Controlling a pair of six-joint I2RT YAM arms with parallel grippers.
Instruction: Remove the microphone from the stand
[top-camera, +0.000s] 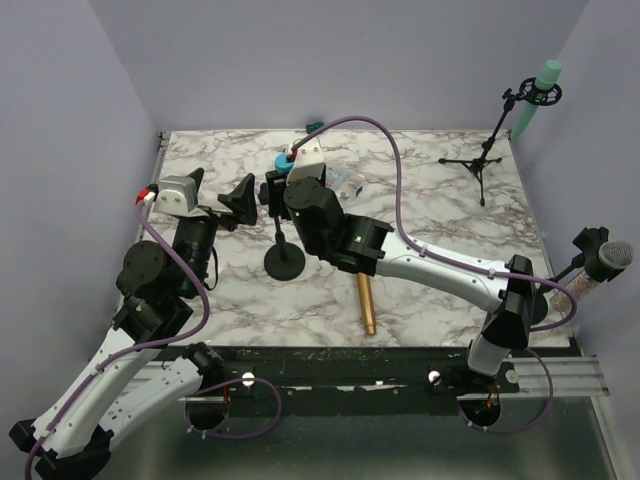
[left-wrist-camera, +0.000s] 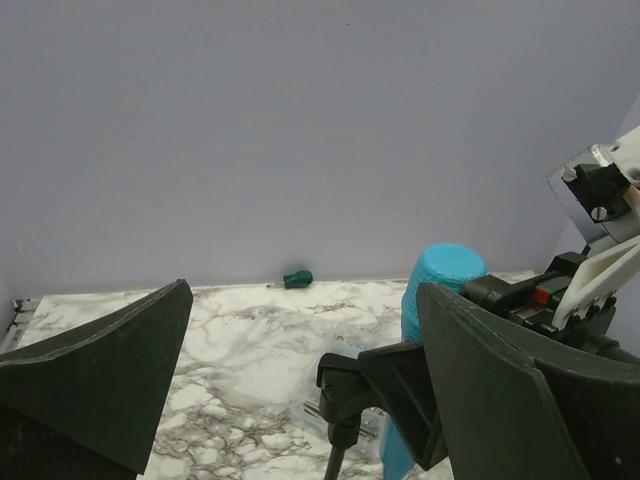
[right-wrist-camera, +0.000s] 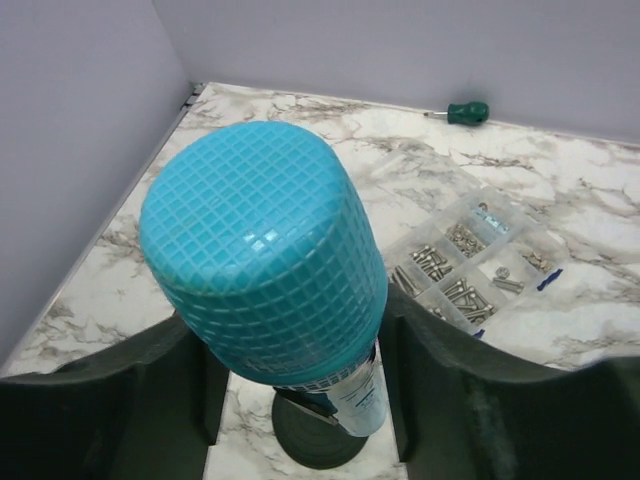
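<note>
flanked the blue microphone (right-wrist-camera: 265, 270), clipped in its stand (top-camera: 284, 262) on the table (top-camera: 440, 230), with right gripper (right-wrist-camera: 295, 365) fingers for lifting; pinch impossible to tell. held left gripper (left-wrist-camera: 300, 375) spread beside the clip (left-wrist-camera: 365, 380), likely for bracing.

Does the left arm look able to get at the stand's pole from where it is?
Probably yes: the left end effector is open beside the stand, nothing visible between them; the right end effector straddles only the blue microphone above.

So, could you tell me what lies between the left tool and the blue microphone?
Only the stand's black clip, which holds the microphone; the left wrist view shows it ahead of the open left tool.
</note>
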